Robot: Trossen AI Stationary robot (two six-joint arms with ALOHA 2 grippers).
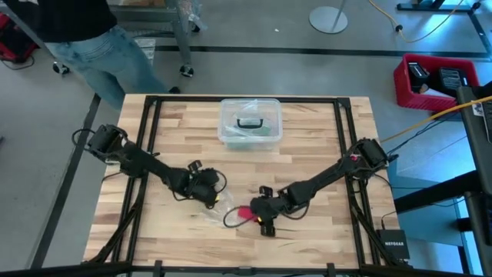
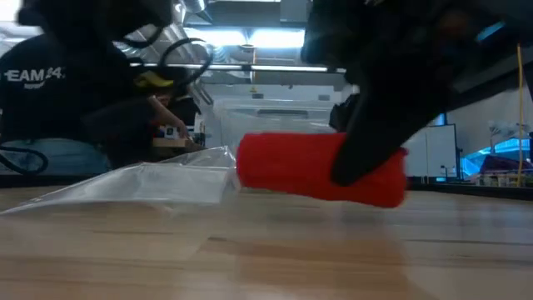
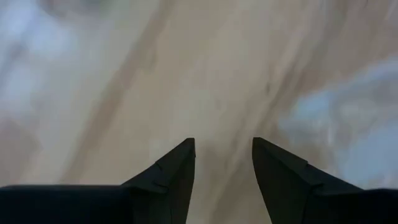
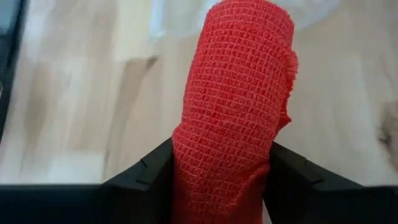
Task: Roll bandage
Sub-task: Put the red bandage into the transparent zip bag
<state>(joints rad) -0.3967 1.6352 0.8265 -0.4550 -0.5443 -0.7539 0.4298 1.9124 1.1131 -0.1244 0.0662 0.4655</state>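
The bandage [image 4: 239, 93] is a short red roll of woven fabric near the table's middle front, also seen in the high view [image 1: 244, 211] and the low view [image 2: 308, 167]. My right gripper [image 4: 221, 148] is shut on it. Just left of the roll, a small clear plastic bag [image 2: 141, 183] rests on the wood, its end by the roll standing up. My left gripper [image 3: 222, 146] stands open over the bag's area [image 1: 215, 201] with nothing between its fingers; in its wrist view the bag [image 3: 348, 124] shows off to one side. My right gripper pinches the roll's curved sides at the end nearest the wrist [image 4: 186, 168] between its two fingers. The fingers [image 2: 366, 150] slant down from the table's right and lie along the roll. The roll lies nearly level, its free end toward the left, low over the wood.
A clear plastic box with a black handle [image 1: 250, 121] stands at the far middle of the table. A person [image 1: 92, 46] stands beyond the far left corner. A black cable loop [image 1: 229, 219] lies beside the roll. Bare wood lies toward the near edge [image 1: 323, 246].
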